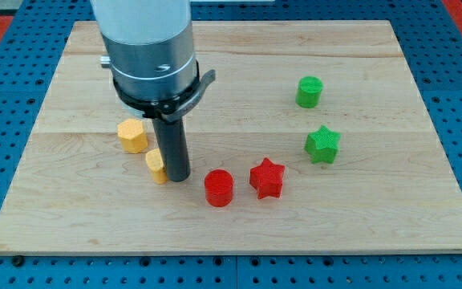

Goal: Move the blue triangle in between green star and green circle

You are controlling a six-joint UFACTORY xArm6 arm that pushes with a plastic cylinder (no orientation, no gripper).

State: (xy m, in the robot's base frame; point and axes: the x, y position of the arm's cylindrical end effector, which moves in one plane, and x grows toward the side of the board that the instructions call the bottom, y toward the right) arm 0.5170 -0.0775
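Nearest the view's bottom, a red cylinder (219, 188) stood on the wooden counter (391, 217), with a red star (267, 178) just beside it toward the view's right. My tip (178, 177) rested on the counter left of the red cylinder, touching a partly hidden yellow block (156, 165) on its left side. Farther back sat a yellow hexagonal block (132, 136). On the right, the green star (322, 144) lay below the green circle (310, 92), apart. The blue triangle could not be seen. No gripper showed; its state cannot be told.
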